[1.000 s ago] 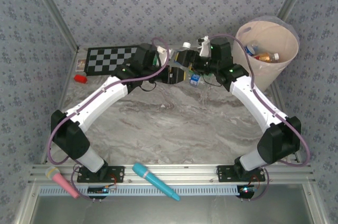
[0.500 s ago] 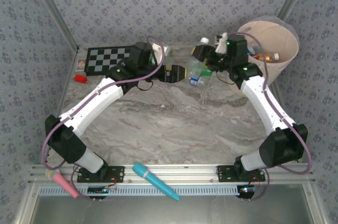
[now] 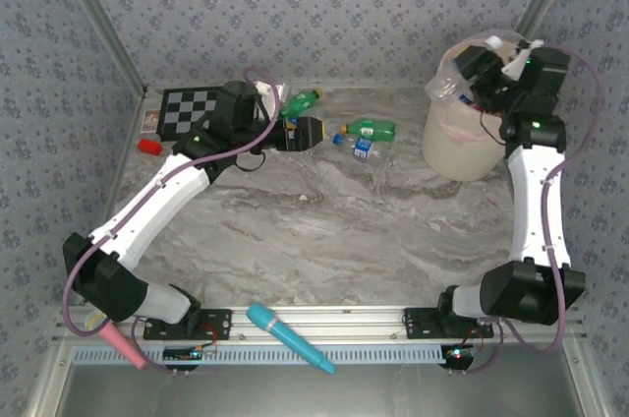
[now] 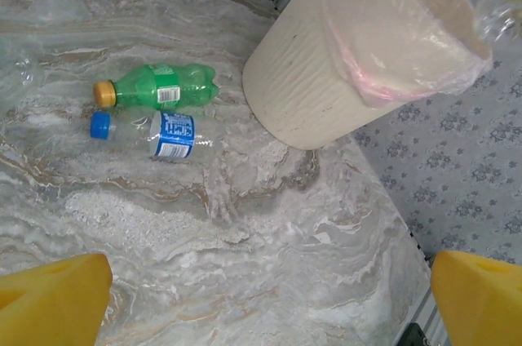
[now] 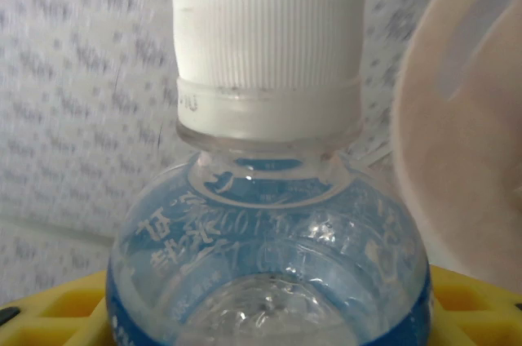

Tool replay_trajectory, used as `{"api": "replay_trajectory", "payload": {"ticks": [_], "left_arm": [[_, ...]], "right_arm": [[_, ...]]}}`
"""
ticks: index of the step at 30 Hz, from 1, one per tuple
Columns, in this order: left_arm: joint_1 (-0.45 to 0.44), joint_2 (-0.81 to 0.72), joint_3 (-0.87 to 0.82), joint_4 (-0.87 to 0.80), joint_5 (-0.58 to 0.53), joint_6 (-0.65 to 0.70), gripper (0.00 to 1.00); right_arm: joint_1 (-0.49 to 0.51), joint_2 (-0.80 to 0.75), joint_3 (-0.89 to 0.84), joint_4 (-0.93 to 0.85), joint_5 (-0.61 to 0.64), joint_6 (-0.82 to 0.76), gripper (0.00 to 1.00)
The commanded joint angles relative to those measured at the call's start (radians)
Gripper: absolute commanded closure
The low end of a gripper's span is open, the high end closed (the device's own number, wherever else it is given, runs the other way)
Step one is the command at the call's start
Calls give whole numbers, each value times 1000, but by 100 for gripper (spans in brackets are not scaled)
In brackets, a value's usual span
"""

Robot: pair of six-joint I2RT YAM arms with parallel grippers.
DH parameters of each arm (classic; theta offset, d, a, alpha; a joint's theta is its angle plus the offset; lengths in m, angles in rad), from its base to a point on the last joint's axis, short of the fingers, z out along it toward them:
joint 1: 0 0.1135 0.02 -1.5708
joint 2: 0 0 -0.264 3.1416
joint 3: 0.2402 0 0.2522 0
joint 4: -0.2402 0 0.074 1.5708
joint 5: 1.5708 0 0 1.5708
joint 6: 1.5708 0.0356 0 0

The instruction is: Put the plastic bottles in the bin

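Clear white-capped bottle (image 5: 269,256) sits crosswise in the right jaws, cap up.

On my monitors: a green bottle (image 4: 159,89) with an orange cap, a clear blue-capped bottle (image 4: 151,132) with a blue label, and a grey-veined white marble table (image 4: 245,281). The bin (image 4: 302,93) is pale beige, its liner edge pink. The white-capped bottle (image 5: 269,224) is clear, banded blue. I also see a black-and-white checkerboard (image 3: 192,107), a teal microphone (image 3: 288,336), a pink microphone (image 3: 118,338) and grey-blue flowered wallpaper (image 3: 324,4).
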Motion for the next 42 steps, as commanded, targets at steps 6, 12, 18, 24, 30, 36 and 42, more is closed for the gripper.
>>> {"api": "replay_trajectory", "payload": {"ticks": [6,12,18,24,30,36,42], "left_arm": [[0,-43,0,18,-12,1,0],[2,-76,-28,15,-29,4,0],[4,-112,-40,-10,-53,12,0],[13,-160,-73,-28,-80,17,0],[19,-177,-90,-34,-92,19,0],[20,-168,-92,-25,-86,19,0],[21,-153,-86,-25,-78,24,0]], "right_arm": [[-124,48,39,92,139,157,39],[-125,112,57,172,261,223,38],[-117,201,126,148,325,243,38],[-103,292,227,64,317,244,34],[-85,305,276,-16,324,227,0],[-84,266,268,-37,338,201,0],[-89,226,264,-55,342,169,0]]}}
